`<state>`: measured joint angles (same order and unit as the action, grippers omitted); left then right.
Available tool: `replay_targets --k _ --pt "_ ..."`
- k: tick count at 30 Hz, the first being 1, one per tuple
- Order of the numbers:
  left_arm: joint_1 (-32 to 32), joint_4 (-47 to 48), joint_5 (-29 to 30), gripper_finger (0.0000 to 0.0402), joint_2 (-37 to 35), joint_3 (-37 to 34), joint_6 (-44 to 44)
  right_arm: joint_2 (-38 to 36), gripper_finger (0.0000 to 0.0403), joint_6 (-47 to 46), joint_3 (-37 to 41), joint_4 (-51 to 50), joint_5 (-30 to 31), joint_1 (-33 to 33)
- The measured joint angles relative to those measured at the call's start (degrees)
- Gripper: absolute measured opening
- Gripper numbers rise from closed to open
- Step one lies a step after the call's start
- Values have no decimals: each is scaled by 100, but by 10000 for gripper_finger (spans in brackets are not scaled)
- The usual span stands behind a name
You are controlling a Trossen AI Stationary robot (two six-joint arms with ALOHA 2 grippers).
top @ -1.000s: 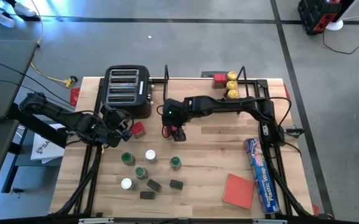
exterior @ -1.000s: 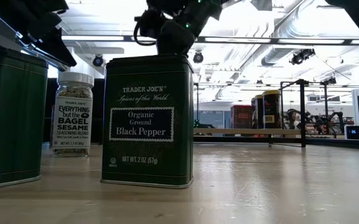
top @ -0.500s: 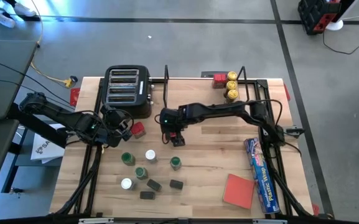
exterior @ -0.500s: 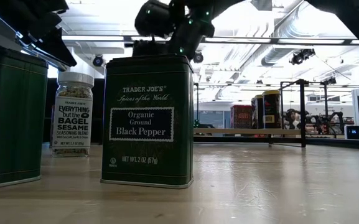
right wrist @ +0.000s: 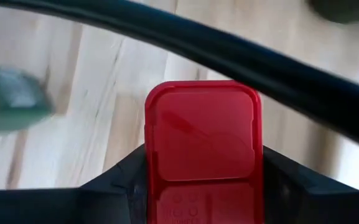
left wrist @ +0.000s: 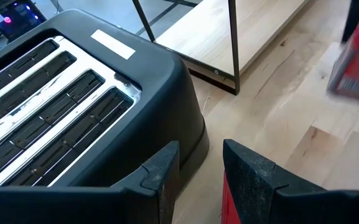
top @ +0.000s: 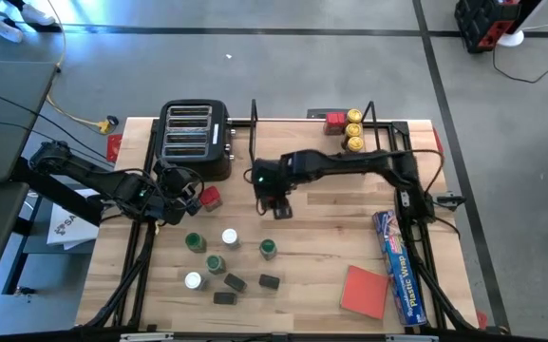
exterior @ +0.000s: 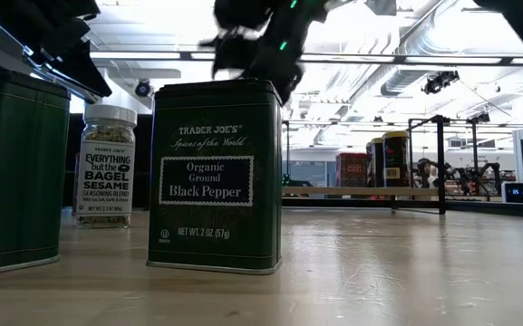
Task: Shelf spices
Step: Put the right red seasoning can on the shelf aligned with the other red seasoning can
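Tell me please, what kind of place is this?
Probably a robotics lab or workshop, staged as a kitchen counter. A wooden table stands on a bare concrete floor marked with tape lines, cables run beside it, and the low view shows open ceiling ducts. A toaster supplies the kitchen look.

A light wooden plank table top is set on a grey concrete floor marked with dark tape lines; a dark grey desk surface with black cables is seen at the left edge, and a red-and-black equipment case at the top right. In the low view, an open industrial white ceiling with exposed silver ducting and long strip lights is shown. A small lit monitor screen is seen at far right.
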<state>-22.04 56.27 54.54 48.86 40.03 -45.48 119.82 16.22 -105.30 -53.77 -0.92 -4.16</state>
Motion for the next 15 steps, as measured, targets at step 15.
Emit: replay_targets --k 15 --pt "0 -2 -11 119 -2 0 -89 -892 201 628 128 -1802 169 -1622"
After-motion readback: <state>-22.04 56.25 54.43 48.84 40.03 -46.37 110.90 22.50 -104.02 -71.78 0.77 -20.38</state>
